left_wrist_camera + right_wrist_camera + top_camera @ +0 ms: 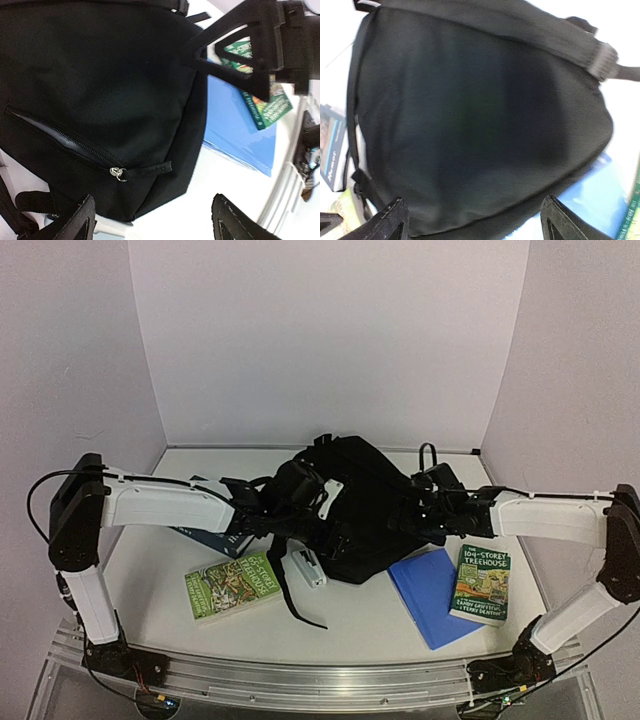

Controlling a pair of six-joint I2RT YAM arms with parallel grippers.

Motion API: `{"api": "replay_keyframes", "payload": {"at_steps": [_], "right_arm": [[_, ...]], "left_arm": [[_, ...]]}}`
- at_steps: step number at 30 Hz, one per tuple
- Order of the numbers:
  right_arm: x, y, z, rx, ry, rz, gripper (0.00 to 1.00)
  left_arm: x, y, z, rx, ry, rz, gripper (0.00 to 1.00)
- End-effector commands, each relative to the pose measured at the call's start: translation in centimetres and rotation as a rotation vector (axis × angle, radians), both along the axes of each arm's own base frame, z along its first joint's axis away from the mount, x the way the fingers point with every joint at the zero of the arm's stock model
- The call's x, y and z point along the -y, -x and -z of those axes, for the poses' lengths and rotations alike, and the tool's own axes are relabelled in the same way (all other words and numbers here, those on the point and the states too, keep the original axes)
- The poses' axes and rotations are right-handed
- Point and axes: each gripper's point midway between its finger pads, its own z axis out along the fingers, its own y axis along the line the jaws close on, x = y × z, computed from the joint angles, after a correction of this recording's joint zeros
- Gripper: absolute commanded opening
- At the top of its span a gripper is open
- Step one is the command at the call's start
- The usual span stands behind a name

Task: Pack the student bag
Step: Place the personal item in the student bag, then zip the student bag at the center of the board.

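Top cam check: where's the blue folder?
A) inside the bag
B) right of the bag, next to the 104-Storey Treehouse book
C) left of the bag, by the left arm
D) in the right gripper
B: the blue folder lies flat on the table, to the right of the student bag, with the 104-Storey Treehouse book at its right edge.

top external: high behind the near edge of the table [360, 630], facing down and forward, whole table in view.
left wrist: close above the student bag [100, 90], right side of the table beyond.
right wrist: close above the student bag, filling the view.
shared: student bag and blue folder [430, 592] in all three.
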Motion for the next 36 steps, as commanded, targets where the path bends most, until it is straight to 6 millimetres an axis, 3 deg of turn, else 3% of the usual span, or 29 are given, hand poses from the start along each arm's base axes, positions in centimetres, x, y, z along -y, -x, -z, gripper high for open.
{"api": "replay_keyframes", "payload": {"at_steps": [1, 12, 16, 22, 36], "right_arm": [[2.1, 0.0, -1.3, 0.023, -0.079, 0.090, 0.92], [2.3, 0.0, -0.5, 0.009, -0.117, 0.098, 0.92], [2.0, 0.2, 0.0, 0.001, -0.138, 0.091, 0.93], [1.8, 0.3, 0.4, -0.004, -0.156, 0.086, 0.93], [1.8, 0.3, 0.8, -0.013, -0.163, 0.097, 0.93]], "left_arm": [[0.2, -0.2, 2.6, 0.091, -0.200, -0.033, 0.81], [0.7, -1.4, 4.8, 0.178, -0.367, -0.128, 0.87], [-0.1, -3.1, 4.5, 0.228, -0.405, -0.231, 0.87], [0.0, -4.0, 3.8, 0.255, -0.388, -0.285, 0.88], [1.7, -2.7, 4.9, 0.238, -0.353, -0.151, 0.89]]}}
